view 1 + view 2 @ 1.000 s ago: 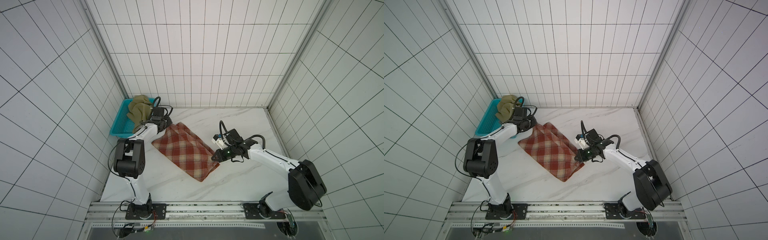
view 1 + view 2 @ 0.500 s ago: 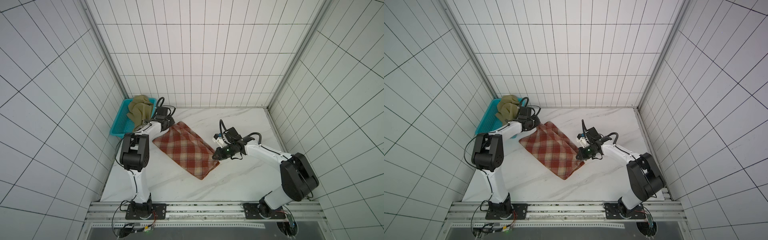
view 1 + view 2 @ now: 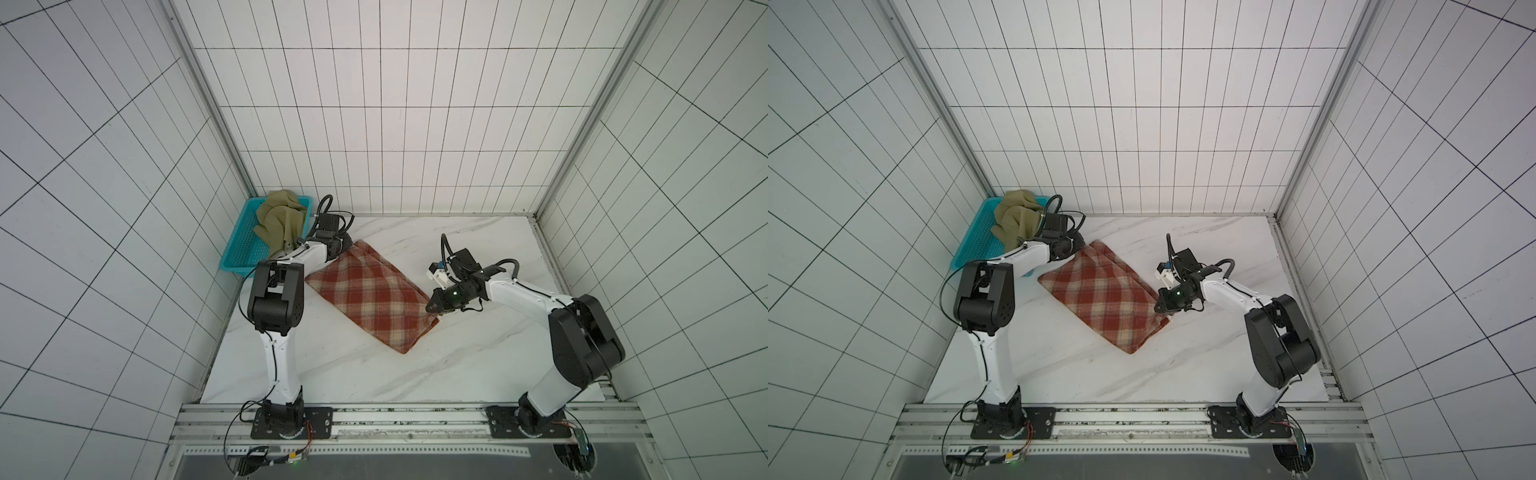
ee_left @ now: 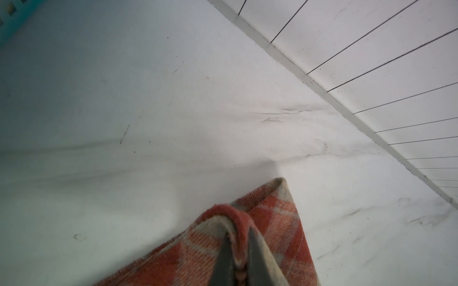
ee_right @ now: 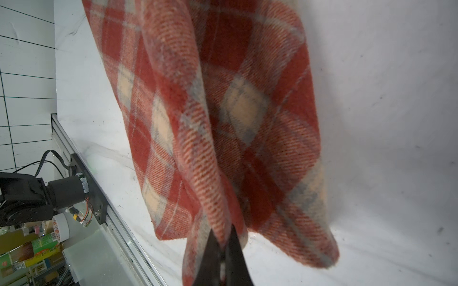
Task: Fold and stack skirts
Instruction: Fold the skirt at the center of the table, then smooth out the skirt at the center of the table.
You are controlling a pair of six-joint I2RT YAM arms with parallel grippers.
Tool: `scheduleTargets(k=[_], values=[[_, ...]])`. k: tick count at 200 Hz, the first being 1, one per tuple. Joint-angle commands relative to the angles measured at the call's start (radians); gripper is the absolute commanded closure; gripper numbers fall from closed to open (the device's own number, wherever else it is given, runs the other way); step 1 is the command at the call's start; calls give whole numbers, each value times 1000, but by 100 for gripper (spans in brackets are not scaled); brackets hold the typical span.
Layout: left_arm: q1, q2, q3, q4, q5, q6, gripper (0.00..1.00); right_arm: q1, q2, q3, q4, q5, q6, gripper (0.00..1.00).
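- L claw (image 4: 238,234) was clenched on a corner of the plaid skirt (image 3: 368,297). In the wrist view a red hem fold sat pinched betw. its two dark fingers (image 4: 223,262), w/ cloth bunched round the tips.
- R claw (image 5: 223,235) was clenched on the opposite end of the same skirt. Its fingertips (image 5: 213,247) nipped a ridge of cloth, and the rest fell away from them in soft folds.
- The plaid skirt lay on the table (image 3: 478,361) as a folded oblong, set diagonally and spanning from L claw (image 3: 347,249) to R claw (image 3: 434,309). It shows so in both top views (image 3: 1104,299).
- One free corner of it pointed toward the robot bases, near R claw but not held.
- The olive skirt (image 3: 280,222) sat crumpled in the basket (image 3: 241,249), just beside the L arm on the outer side of L claw. Neither claw touched it.
- Part of the olive skirt (image 3: 1017,216) draped over the basket's far rim.
- The basket (image 3: 976,245) stood on the table's far corner, near L claw and well apart from R claw.
- A teal sliver of the basket (image 4: 10,14) showed at the edge of the L wrist view.
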Motion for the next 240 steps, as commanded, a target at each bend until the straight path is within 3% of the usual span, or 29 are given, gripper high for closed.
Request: scheduleTargets(k=[1,23,45,66,132,185,240], values=[[5,3,-17,138,-5,-20,68,-15,18,88,-25,32,-25,90],[5,-54,-113,303,50,-27,51,-24,18,88,-1,69,-13,76],[9,-93,-153,352,90,-29,50,-27,0,83,20,87,5,58],[9,-115,-174,349,152,-40,50,-28,-31,72,42,100,20,52],[-46,-152,-290,373,272,-59,56,-22,-27,32,86,63,46,49],[-73,-162,-332,308,286,-48,62,7,26,27,93,87,51,63],[-96,-173,-383,297,285,-45,65,27,41,23,91,135,48,58]])
